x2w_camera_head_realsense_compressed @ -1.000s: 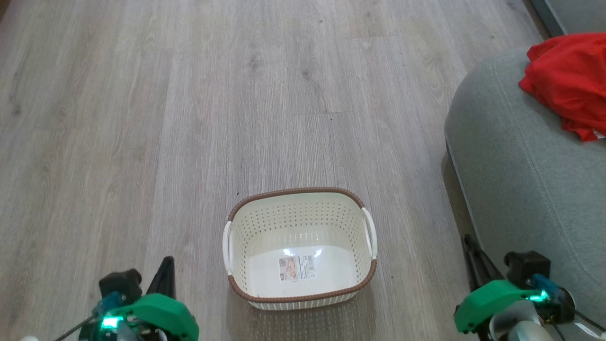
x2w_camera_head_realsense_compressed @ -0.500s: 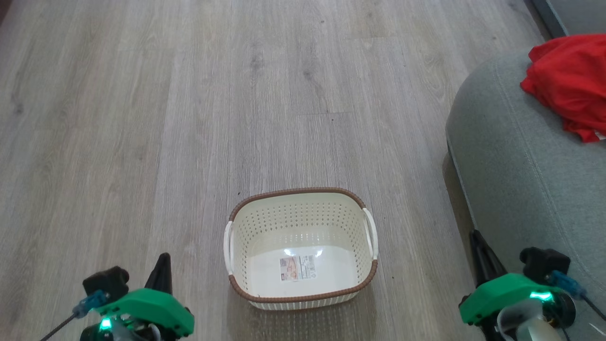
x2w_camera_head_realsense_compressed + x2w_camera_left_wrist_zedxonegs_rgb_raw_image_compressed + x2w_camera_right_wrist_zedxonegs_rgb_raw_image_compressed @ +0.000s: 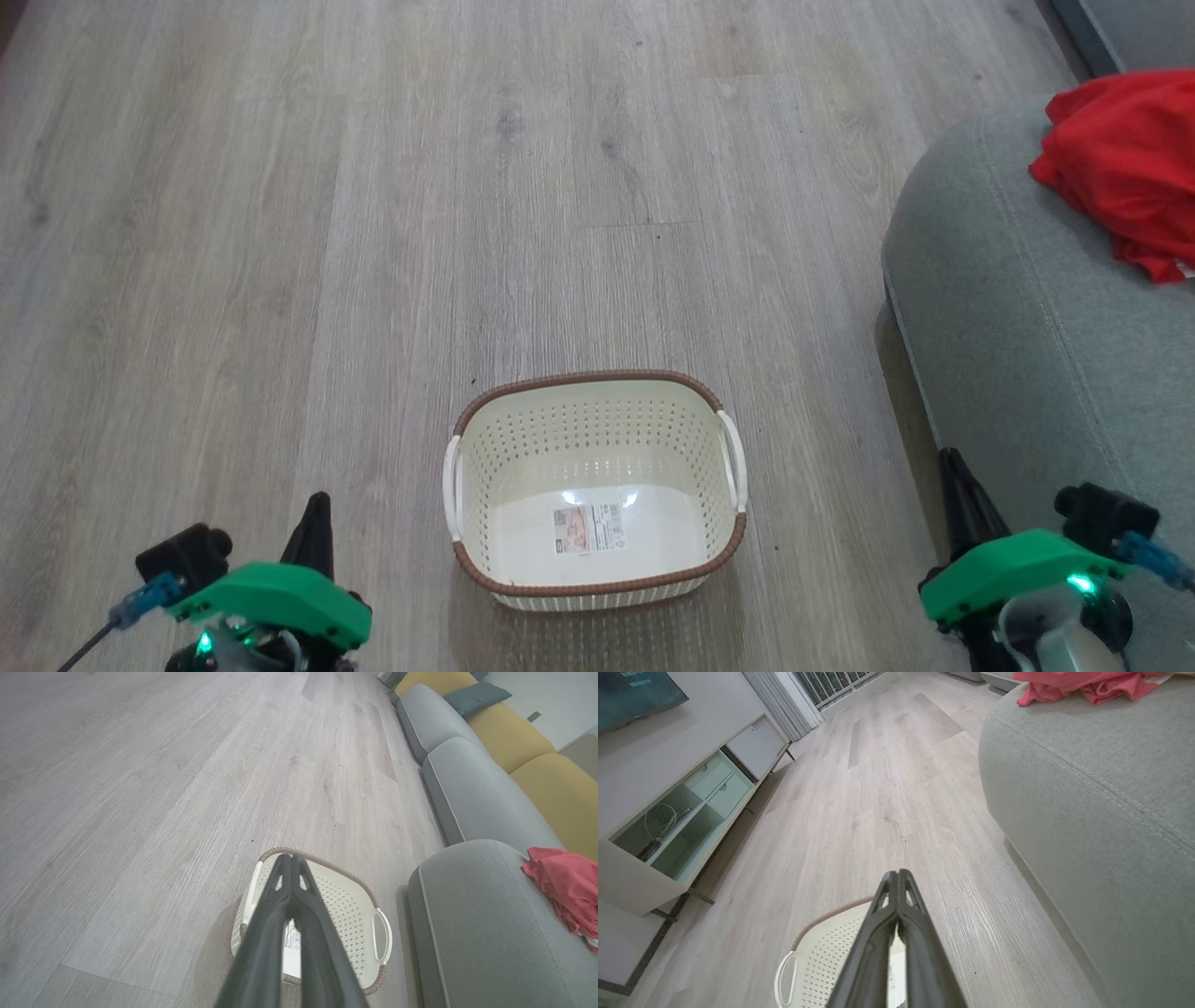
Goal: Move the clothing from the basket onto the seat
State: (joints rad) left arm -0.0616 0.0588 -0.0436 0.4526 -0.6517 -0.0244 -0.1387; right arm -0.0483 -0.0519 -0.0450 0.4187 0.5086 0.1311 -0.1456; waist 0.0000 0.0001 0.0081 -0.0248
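Head view: we see the basket (image 3: 588, 439) on the floor (image 3: 280, 233), holding just its label (image 3: 586, 528); the clothing (image 3: 1125, 168) is heaped on the seat (image 3: 1008, 327). Left wrist view: we add yellow cushions (image 3: 504, 732); the left gripper (image 3: 290, 857) has its fingers pressed together, holding nothing. Right wrist view: we add a cabinet (image 3: 668, 826); the right gripper (image 3: 897, 873) is likewise closed and empty.

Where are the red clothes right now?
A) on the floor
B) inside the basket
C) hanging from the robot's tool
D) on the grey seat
D: the red clothes lie bunched up on top of the grey seat, while the basket on the floor has just a sticker on its bottom.
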